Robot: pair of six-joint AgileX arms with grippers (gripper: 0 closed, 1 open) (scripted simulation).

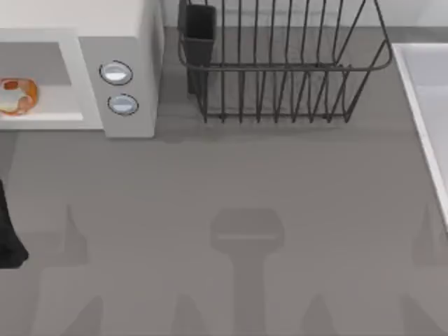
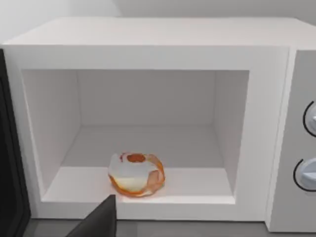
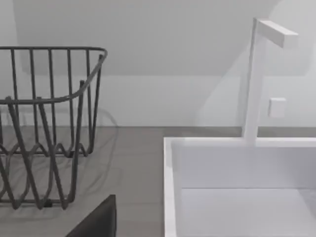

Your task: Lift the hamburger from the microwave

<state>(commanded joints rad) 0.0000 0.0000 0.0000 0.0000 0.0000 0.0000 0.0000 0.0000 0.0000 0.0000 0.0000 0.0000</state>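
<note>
while the microwave stands open at the far left of the table, the hamburger sits on the cavity floor, close to the front lip. in our left wrist view the hamburger rests upright on the white floor of the microwave, a little toward the hinge side of the opening, clear of both side walls. the 2 knobs sit one above the other on the panel beside the cavity.

we see a dark part of our left arm at the left edge of the top view, in front of the microwave and well apart from the hamburger. a dark finger tip of the left gripper shows low in the left wrist view, just short of the microwave's front lip, touching nothing; we cannot tell how far its fingers are spread. nothing is held.

our right wrist view faces the black wire dish rack and the white sink with its faucet; another dark finger tip shows there, and we cannot tell its spread either.
</note>
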